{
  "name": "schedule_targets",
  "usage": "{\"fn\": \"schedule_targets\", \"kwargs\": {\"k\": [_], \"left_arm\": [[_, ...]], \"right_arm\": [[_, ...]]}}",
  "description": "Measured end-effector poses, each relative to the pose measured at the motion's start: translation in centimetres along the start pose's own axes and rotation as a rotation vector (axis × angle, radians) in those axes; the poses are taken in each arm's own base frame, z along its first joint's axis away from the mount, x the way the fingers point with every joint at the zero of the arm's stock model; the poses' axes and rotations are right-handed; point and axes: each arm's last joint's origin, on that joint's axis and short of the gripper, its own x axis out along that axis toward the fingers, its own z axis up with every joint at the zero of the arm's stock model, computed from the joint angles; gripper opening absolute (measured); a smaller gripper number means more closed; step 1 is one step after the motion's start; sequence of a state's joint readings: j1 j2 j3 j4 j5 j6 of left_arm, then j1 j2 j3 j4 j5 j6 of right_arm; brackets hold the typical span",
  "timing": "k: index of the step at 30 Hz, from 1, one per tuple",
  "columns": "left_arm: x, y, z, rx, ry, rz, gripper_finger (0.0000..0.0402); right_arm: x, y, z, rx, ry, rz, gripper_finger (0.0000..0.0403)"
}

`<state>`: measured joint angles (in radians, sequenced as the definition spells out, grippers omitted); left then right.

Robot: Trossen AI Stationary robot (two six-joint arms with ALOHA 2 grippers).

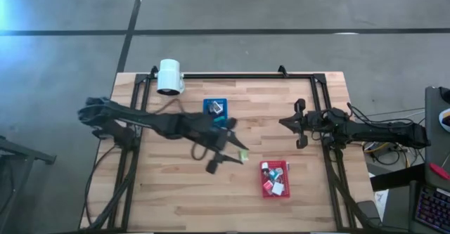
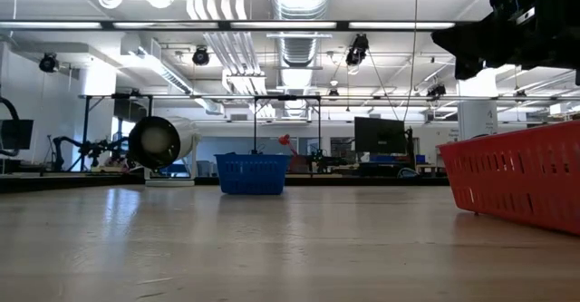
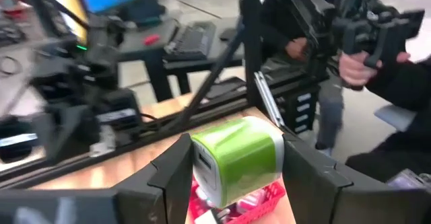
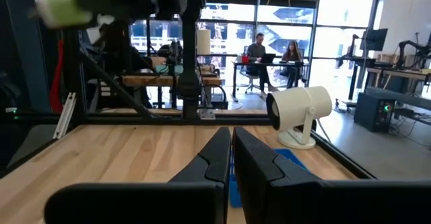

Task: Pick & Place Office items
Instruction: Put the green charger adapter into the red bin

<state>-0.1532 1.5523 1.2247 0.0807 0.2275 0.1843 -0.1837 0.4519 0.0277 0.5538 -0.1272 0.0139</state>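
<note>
- The pale wooden slatted table (image 1: pixel 183 185) fills the middle of the high view, framed by a black metal rail
- The dark left arm reaches in from the left edge of that view toward the centre; its left gripper (image 1: pixel 232 155) hangs just left of the red tray, and it looks raised above the table, with the fingers (image 3: pixel 174 173) closed on a small green-and-white block (image 3: pixel 236 158), which sits snug between them
- That same green block shows as a pale green speck (image 1: pixel 242 154) at the gripper tip, just up and left of the red tray, and as a blurred green shape in the upper left of the right wrist view (image 4: pixel 64 5)
- The dark right arm waits at the right side of the high view, its right gripper (image 1: pixel 299 124) pointing left over the table, fingers (image 4: pixel 219 158) pressed narrow together with nothing between them
- A white cylindrical lamp on a stand (image 1: pixel 170 76) stands at the upper left of the table
- The red rectangular mesh tray (image 1: pixel 275 178) sits lower right of centre, holding several small white, teal and pink-red office pieces (image 1: pixel 273 181)
- The blue rectangular mesh tray (image 1: pixel 216 108) sits above centre with a few small items inside, too small to name
- A person's hand (image 3: pixel 353 66) grips a dark controller in the upper right of the left wrist view
</note>
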Motion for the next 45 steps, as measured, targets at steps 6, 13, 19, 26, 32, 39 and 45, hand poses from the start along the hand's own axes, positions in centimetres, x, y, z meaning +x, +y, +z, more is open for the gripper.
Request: {"fn": "schedule_targets", "kwargs": {"k": [6,13,19,26,32,39,45], "left_arm": [[6.1,0.9,-2.4,-0.001,0.072,-0.078,0.0187],[11.7,2.4,-6.0,-0.030,0.140,-0.129,0.0187],[15.6,4.1,-9.2,-0.080,0.156,-0.225,0.0187],[18.4,4.7,-12.0,-0.155,0.177,-0.327,0.0187],[19.8,5.2,-13.8,-0.211,0.203,-0.323,0.0187],[20.0,5.4,-14.8,-0.230,0.228,-0.317,0.0238],[20.0,5.4,-14.8,-0.217,0.229,-0.319,0.0275]], "right_arm": [[0.0,0.0,0.0,-0.002,-0.003,0.000,0.0013],[0.0,0.0,0.0,-0.015,-0.002,-0.001,0.0013],[0.0,-0.2,0.0,-0.015,0.000,-0.062,0.0013],[0.0,-0.2,0.0,-0.025,0.003,-0.080,0.0013],[0.0,-0.2,0.0,-0.026,0.004,-0.081,0.0013],[0.0,-0.2,0.0,-0.025,0.004,-0.081,0.0013],[0.0,-0.2,0.0,-0.025,0.004,-0.081,0.0013]]}}
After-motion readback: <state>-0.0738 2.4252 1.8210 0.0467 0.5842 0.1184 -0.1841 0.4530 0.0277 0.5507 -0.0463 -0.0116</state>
